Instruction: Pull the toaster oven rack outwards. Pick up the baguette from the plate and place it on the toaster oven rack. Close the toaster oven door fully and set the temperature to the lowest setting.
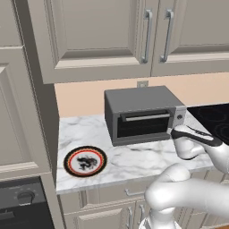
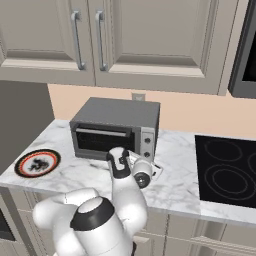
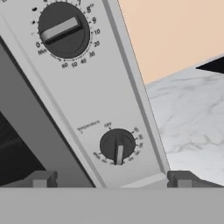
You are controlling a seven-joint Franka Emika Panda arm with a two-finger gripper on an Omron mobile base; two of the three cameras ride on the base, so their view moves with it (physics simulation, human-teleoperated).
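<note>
The robot's two-finger gripper [image 3: 111,179], fingers spread wide and holding nothing, hangs just before the lower of 2 dark round knobs, the temperature knob [image 3: 117,145], on the light silver side panel of the boxy dark grey toaster oven [image 1: 141,114], whose dark-glass door [image 1: 142,123] looks closed. To do this well, centre the fingers on the knob's raised bar, close firmly, then turn squarely to its lowest mark. The black-rimmed, orange-ringed white round plate [image 1: 85,161] sits bare, well apart on the marble counter [image 2: 182,185].

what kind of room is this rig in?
A rendered home kitchen, by the look: a toaster oven on a marble counter, wall cabinets above, and a black cooktop beside it.
</note>
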